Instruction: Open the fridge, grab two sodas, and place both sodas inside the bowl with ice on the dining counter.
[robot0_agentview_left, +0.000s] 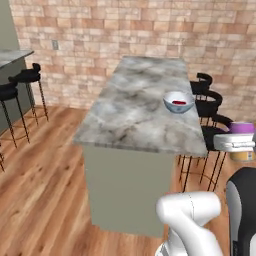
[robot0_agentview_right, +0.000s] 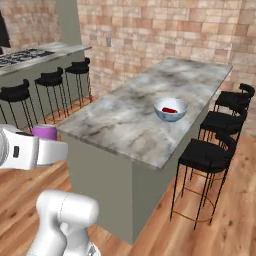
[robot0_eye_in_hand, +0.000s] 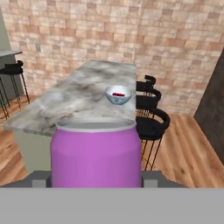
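Note:
My gripper (robot0_eye_in_hand: 96, 180) is shut on the purple soda (robot0_eye_in_hand: 96, 153), whose silver top faces the hand view. From the left base view the gripper (robot0_agentview_left: 239, 143) hangs off the counter's right side, the can (robot0_agentview_left: 242, 128) purple above it and orange below. The same can (robot0_agentview_right: 45, 132) shows at the left of the right base view. On the dining counter (robot0_agentview_left: 130, 115) stands the white bowl (robot0_agentview_left: 176, 109) with a red soda (robot0_agentview_left: 179, 102) lying inside; the bowl (robot0_agentview_right: 170, 118) and the red soda (robot0_agentview_right: 169, 109) sit apart from my hand. I cannot tell whether the dark panel (robot0_eye_in_hand: 213, 109) is the fridge.
Black stools (robot0_agentview_right: 210, 155) line the counter's right side, well beyond my gripper. More stools (robot0_agentview_right: 50, 80) stand along a second counter with a stovetop (robot0_agentview_right: 25, 56) at far left. A brick wall (robot0_agentview_left: 150, 30) closes the back. Wooden floor (robot0_agentview_left: 40, 175) lies between the counters.

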